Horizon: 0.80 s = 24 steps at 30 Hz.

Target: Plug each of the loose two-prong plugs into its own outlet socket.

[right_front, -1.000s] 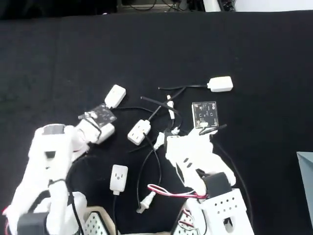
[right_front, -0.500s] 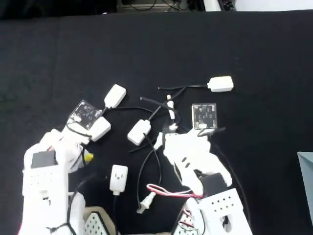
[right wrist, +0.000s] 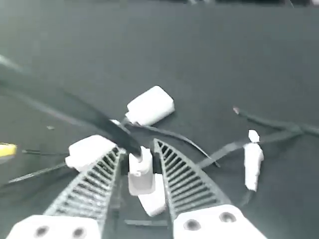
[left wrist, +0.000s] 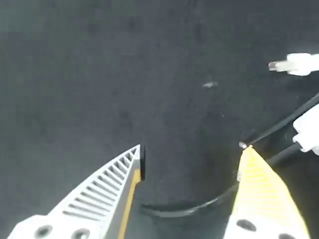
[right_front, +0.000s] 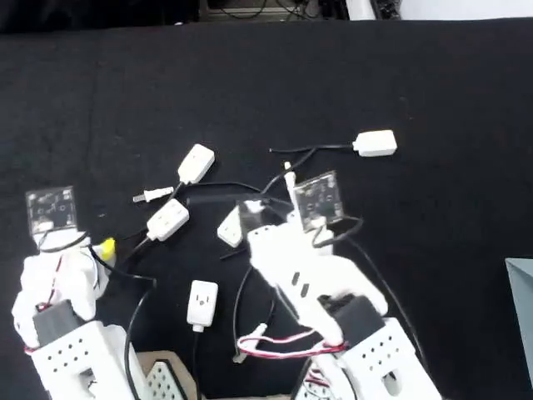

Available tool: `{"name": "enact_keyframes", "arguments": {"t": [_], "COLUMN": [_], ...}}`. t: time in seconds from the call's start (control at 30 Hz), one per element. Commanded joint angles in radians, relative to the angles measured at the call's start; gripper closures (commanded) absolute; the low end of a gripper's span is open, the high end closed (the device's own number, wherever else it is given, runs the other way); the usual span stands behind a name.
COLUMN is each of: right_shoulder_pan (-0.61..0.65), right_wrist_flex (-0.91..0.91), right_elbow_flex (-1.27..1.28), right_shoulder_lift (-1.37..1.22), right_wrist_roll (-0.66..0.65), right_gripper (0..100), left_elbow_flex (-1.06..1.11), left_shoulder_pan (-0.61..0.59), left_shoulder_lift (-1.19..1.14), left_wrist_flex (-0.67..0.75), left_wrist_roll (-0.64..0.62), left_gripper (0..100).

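Here, the right end effector (right wrist: 139, 149) is clamped on a white two-prong plug (right wrist: 141, 168). The plug's prongs are hidden between the ribbed fingers (right wrist: 174, 174). Directly beneath lies a white outlet socket (right wrist: 155, 200), cut off by those fingers, so contact between the 2 cannot be judged. A third plug (right wrist: 252, 159) lies near, apart from the fingers. The left end effector (left wrist: 193, 149) hangs with its jaws wide apart above the black bench (left wrist: 99, 59), a black cable (left wrist: 189, 209) crossing beneath them. A second plug (right_front: 150, 197) lies loose just beside an upper socket (right_front: 197, 162) and a lower socket (right_front: 166, 220). A front socket (right_front: 202, 302) sits between the 2 arms. A far socket (right_front: 375, 142) lies well apart from the cluster, and the bench stretches beyond it toward the rear edge.
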<state>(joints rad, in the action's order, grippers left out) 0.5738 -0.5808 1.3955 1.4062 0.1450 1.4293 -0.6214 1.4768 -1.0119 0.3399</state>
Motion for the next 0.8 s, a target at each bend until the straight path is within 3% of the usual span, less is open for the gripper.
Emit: {"name": "enact_keyframes", "arguments": {"t": [0.0,0.43,0.77], "right_shoulder_pan": [0.06,0.11,0.167], "right_wrist_flex": [0.094,0.284,0.514], "right_elbow_flex": [-0.07,-0.483,-0.562], "right_shoulder_lift": [-0.099,-0.92,-1.199], "right_wrist_roll": [-0.041,-0.183,-0.236], "right_gripper": [98.6,98.6,98.6], "left_elbow_flex": [0.065,0.105,0.127], "left_shoulder_pan": [-0.018,0.025,0.001], "left_shoulder_lift": [0.057,0.176,0.235], "left_wrist_flex": [-0.009,-0.089,-0.094], "left_wrist_roll": [-0.123,-0.121,-0.121], "left_gripper": [69,69,69]}}
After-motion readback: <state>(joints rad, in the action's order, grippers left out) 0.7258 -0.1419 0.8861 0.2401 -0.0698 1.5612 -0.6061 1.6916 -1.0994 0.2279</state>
